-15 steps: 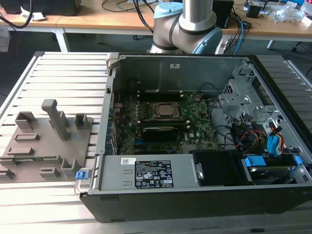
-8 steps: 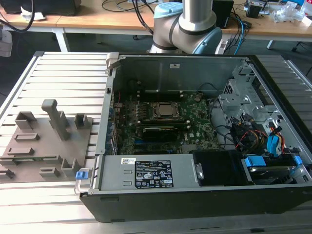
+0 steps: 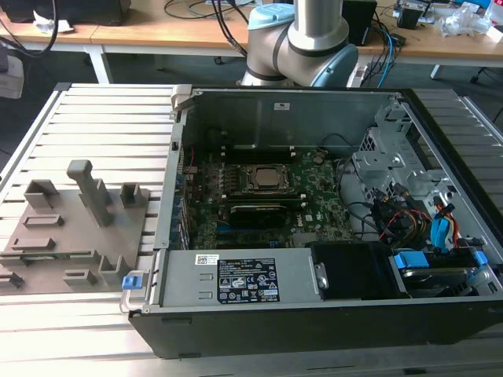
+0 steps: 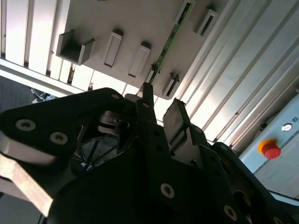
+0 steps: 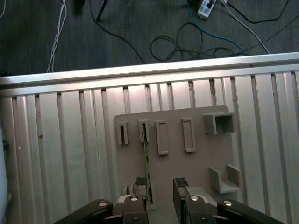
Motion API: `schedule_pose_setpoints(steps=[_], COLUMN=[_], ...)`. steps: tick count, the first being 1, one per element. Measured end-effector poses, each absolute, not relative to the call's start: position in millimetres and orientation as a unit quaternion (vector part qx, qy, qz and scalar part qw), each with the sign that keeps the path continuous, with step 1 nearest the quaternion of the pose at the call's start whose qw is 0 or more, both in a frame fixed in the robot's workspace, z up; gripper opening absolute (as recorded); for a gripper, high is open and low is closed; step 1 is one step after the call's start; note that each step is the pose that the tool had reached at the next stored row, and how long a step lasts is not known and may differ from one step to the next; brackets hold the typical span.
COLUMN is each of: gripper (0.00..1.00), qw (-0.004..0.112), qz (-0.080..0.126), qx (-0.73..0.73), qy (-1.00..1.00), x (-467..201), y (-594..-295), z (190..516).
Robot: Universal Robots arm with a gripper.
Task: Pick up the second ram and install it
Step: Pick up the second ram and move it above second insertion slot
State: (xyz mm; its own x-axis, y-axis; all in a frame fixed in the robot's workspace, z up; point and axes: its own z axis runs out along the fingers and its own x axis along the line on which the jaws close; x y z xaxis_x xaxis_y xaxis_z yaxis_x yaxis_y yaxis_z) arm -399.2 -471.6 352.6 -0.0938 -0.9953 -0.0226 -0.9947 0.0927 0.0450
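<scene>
- The black gripper [image 5: 161, 186] is held over a flat grey plastic fixture plate [image 5: 196, 163], which is laid on a slatted aluminium table [image 5: 60, 140].
- Its two fingers [image 5: 181, 186] are spread apart, and nothing is pinched between them.
- The second ram [image 5: 146, 163], a long, thin green circuit-board stick, is seen edge-on, standing in the second slot of the plate's row of four.
- One end of the second ram is reached by the gap between the fingers, just beside one pad; whether that pad is touched cannot be told.
- In the second wrist view the second ram [image 4: 170, 39] is lined up with the narrower of the gripper's [image 4: 161, 106] fingers [image 4: 175, 116], above the fixture plate [image 4: 135, 18]; a red button [image 4: 271, 149] is seen beyond the table [image 4: 224, 84].
- In the exterior view the fixture plate [image 3: 78, 236] is found at nine o'clock of a black open computer case [image 3: 299, 110].
- A green motherboard [image 3: 314, 204] is laid inside the case, with a square metal processor socket [image 3: 263, 179] near its middle.
- The arm's grey and blue base [image 3: 302, 39] is set at twelve o'clock of the case.
</scene>
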Motion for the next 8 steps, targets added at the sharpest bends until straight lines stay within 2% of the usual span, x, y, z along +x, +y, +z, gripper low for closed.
schedule_pose_setpoints(steps=[8], gripper=[0.36], qw=[0.007], qz=[-0.024], qx=[0.673], qy=[-0.739], x=[-399], y=[-472], z=[335])
